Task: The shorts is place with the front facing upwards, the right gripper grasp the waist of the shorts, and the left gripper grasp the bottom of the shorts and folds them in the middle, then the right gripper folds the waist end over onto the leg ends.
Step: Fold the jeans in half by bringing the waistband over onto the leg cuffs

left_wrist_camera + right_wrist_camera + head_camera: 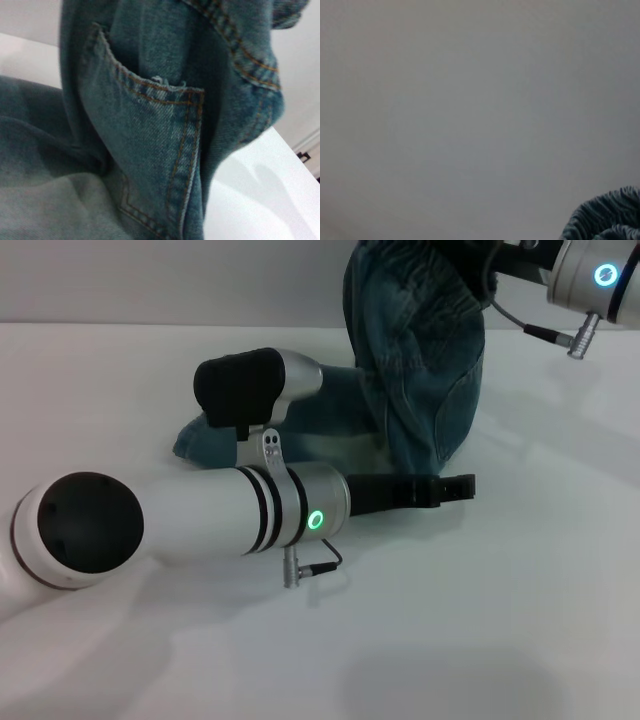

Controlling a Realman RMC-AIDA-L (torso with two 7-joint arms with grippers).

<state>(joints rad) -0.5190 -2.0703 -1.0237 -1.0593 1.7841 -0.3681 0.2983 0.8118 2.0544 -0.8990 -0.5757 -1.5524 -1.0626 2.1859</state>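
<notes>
Right claw (510, 255) lifting shorts (425, 350) by waist (607, 217) (grip hidden), left claw (455, 487) low on table (500, 620), spread unclear.

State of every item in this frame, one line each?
shorts: one end lifted off the table, hanging bunched; the other end on the table.
waist: ruffled, raised.
left tool: low above the table, beside the shorts, holding nothing.
right arm: raised, at the lifted end.
table: white.

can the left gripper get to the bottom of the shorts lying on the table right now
Probably yes. The left gripper lies low on the table just beside the shorts, whose lower part rests there while the right gripper's arm lifts the rest. Nothing stands between.
</notes>
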